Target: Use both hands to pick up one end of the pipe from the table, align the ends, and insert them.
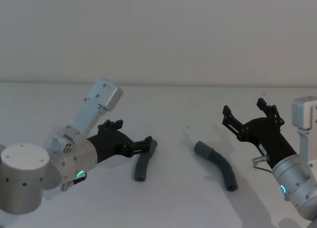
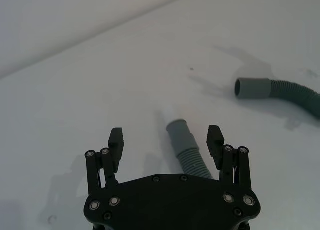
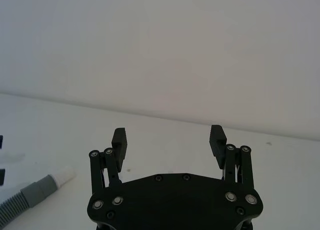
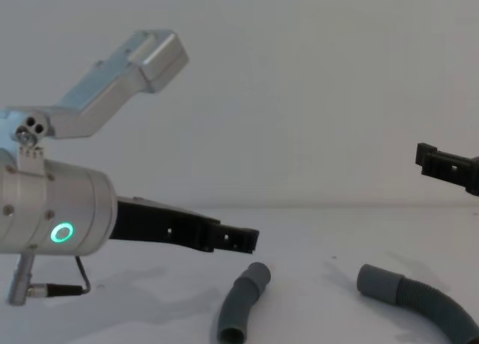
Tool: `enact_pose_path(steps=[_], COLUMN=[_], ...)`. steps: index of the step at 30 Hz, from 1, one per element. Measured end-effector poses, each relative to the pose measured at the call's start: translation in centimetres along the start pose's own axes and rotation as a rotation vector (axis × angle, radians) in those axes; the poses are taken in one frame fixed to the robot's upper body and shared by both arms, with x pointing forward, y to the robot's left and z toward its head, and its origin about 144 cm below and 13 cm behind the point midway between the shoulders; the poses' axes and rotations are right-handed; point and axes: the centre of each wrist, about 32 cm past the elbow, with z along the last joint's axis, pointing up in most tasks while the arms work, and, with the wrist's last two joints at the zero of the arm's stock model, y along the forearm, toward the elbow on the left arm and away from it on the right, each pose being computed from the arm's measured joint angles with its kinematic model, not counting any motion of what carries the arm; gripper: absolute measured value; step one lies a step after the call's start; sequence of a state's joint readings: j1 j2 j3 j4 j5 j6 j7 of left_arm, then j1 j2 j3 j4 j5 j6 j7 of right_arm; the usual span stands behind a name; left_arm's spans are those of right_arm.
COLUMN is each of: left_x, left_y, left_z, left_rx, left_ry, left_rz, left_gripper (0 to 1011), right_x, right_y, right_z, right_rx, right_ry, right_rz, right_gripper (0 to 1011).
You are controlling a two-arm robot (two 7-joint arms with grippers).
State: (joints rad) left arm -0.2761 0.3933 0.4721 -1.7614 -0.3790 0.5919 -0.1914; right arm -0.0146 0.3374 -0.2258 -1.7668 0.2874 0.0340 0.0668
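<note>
Lying flat on the white table (image 1: 173, 104), the short bent tube (image 1: 142, 164) is left of centre and the longer corrugated hose (image 1: 221, 166) is right of centre. They're well apart, with a strip of bare table between them. The tube's upper cuff (image 1: 152, 146) points away from the robot, and its other end points toward the near edge. The hose's cuff (image 1: 201, 148) faces over toward the tube. Its ribbed body curves off to the robot's right (in the chest view it runs out at the lower right corner).

The left gripper (image 1: 132, 134) is right at the tube's upper cuff, with its fingers spread wide. In the left wrist view that cuff sits between the two fingers (image 2: 116, 140), closer to one than the other, with a gap on both sides, so nothing's clamped. The chest view shows the gripper hanging just above the tube rather than down around it.

The right gripper (image 1: 244, 108) is spread wide too and holding nothing. It's lifted off the table, beyond the hose and over toward the right side. In the chest view its fingers poke in high at the right edge.

Room-wise, the table is bare behind both pieces all the way to its far edge, where a plain wall (image 1: 158, 34) starts. The surface between the two cuffs is bare too, apart from one tiny dark speck (image 1: 187, 128). The near ends of both pieces lie closer to the robot's side of the table.
</note>
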Motion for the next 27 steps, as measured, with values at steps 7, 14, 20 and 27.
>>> enact_pose_path(steps=[7,14,20,27], left_x=[0.3,0.4,0.4,0.3], left_y=[-0.8,-1.5,-2.0,-2.3], left_z=[0.6,0.9,0.9,0.8], left_rx=[0.046,0.078,0.103,0.119], left_ry=[-0.012,-0.017,-0.016,-0.013], left_rz=[-0.044,-0.069,-0.082,-0.088], left_gripper=[1001,1001,1001,1001], right_x=[0.0,0.0,0.0,0.0], right_y=[0.0,0.0,0.0,0.0], right_z=[0.0,0.0,0.0,0.0], right_rx=[0.0,0.0,0.0,0.0], right_ry=[0.0,0.0,0.0,0.0], right_rz=[0.0,0.0,0.0,0.0], right_gripper=[1006,1006,1006,1006])
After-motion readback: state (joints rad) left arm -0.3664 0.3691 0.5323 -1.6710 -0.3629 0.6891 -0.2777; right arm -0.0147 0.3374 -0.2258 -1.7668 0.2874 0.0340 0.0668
